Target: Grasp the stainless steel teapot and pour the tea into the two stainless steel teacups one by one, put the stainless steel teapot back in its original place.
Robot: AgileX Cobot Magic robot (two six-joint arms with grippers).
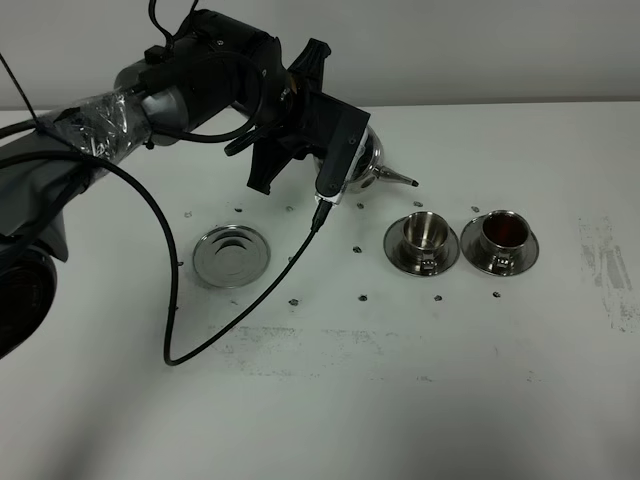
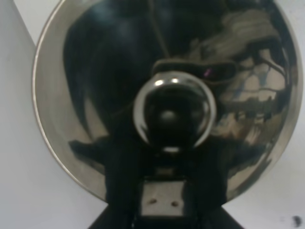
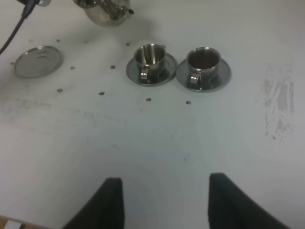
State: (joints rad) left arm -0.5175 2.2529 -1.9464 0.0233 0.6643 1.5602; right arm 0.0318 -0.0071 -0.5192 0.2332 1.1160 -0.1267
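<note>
The stainless steel teapot (image 1: 368, 160) hangs above the table at the back, its gooseneck spout (image 1: 397, 180) pointing right toward the cups. My left gripper (image 1: 342, 150) is shut on it from the handle side. The left wrist view is filled by the pot's rounded top and lid knob (image 2: 174, 112). The two teacups stand on saucers to the right: the left cup (image 1: 422, 235) looks empty, the right cup (image 1: 503, 232) holds dark reddish tea (image 3: 204, 57). The flat steel disc (image 1: 232, 255) lies bare on the left. My right gripper (image 3: 164, 200) is open and empty, well in front of the cups.
A black cable (image 1: 230, 320) hangs from the left arm and loops over the table in front of the disc. Small dark marks dot the white tabletop around the disc and cups. Scuffs mark the table's right side (image 1: 600, 260).
</note>
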